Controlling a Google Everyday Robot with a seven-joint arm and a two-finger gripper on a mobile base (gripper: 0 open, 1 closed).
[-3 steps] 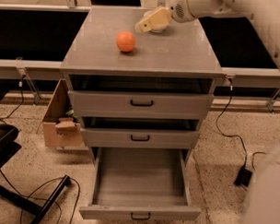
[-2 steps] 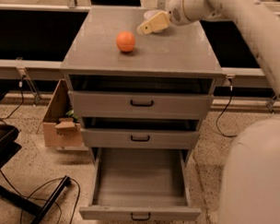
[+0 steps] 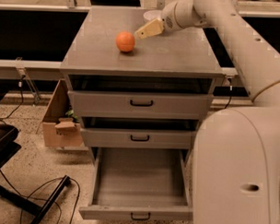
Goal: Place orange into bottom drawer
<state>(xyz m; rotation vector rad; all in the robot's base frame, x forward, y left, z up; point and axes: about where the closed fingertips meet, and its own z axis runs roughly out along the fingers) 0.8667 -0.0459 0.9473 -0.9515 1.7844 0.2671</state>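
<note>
The orange (image 3: 125, 41) sits on the grey cabinet top (image 3: 179, 55), left of centre. My gripper (image 3: 139, 34) reaches in from the right, well above the top; its tan fingertips are a short way to the right of the orange and apart from it, holding nothing. The bottom drawer (image 3: 137, 203) is pulled open and shows an empty grey inside, with a small black handle on its front. The two shallower drawers (image 3: 141, 104) above are nearly closed. A white bowl (image 3: 151, 14) stands at the back of the top, partly hidden behind my wrist.
My arm and white base (image 3: 239, 172) fill the right side, next to the open drawer. A cardboard box (image 3: 61, 122) stands on the floor left of the cabinet. Black cables and a dark stand (image 3: 17, 192) lie at the lower left.
My gripper has moved left and slightly down toward the orange, and my body has come closer at the right. The orange has not moved.
</note>
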